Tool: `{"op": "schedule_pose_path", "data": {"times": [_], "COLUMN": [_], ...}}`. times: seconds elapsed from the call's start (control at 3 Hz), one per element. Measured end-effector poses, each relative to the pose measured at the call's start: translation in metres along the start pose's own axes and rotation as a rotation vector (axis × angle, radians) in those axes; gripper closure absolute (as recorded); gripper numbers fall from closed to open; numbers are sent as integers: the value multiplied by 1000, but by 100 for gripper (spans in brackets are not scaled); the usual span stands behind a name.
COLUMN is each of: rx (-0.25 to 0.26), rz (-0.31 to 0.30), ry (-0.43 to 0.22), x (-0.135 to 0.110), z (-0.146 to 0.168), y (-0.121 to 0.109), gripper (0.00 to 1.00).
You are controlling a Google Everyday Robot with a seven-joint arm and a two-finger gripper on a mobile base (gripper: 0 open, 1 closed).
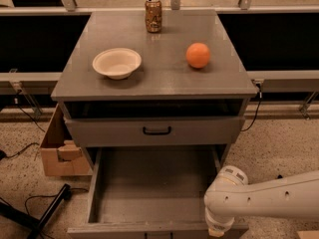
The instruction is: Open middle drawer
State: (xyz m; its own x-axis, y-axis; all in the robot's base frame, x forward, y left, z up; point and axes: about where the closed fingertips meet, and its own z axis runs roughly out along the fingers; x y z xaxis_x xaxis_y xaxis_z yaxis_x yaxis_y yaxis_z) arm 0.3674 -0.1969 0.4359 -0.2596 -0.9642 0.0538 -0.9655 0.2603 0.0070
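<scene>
The middle drawer (156, 131) is the grey front with a small black centre handle, just under the dark gap below the cabinet top. It sits pushed in. Below it, the bottom drawer (154, 185) is pulled far out and its tray is empty. My white arm (264, 199) reaches in from the lower right. Its wrist (223, 215) hangs by the front right corner of the bottom drawer. The gripper itself is at the picture's bottom edge, well below and to the right of the middle drawer's handle.
On the grey cabinet top (154, 81) stand a white bowl (116, 62), an orange (198, 55) and a can (153, 15). A cardboard box (60, 151) sits on the floor at the left, with cables and a black stand leg (47, 214) nearby.
</scene>
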Motion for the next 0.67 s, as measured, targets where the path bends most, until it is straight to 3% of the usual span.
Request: {"op": "schedule_pose_path", "data": {"times": [0.67], "rx": [-3], "rz": [0], "ry": [1], "x": [1], "z": [1], "y": [1], "gripper": [5]}}
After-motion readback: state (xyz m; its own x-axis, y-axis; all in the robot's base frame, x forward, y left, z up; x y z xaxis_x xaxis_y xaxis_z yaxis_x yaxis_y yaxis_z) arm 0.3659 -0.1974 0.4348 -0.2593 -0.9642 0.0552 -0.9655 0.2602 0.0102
